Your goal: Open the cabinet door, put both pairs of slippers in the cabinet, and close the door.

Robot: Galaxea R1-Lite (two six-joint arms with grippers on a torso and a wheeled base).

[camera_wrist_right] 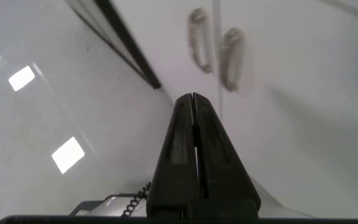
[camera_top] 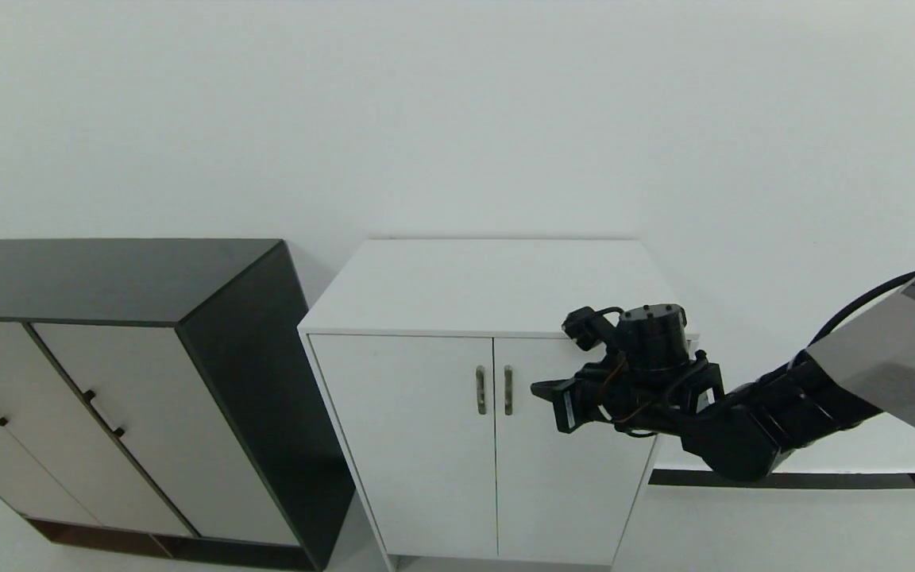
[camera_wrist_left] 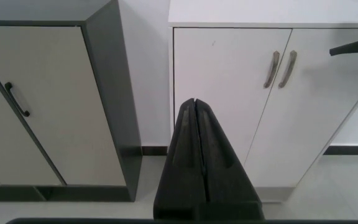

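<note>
White wall, white cabinet doors shut; right gripper closed, near handles; left gripper closed

The head view looks down at the white cabinet from farther off. The left wrist view faces it from low, the right wrist view from close to its handles, which all views share.

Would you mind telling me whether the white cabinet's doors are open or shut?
Shut: both doors sit flush, their handles side by side at the middle seam; the right gripper is apart from them.
</note>
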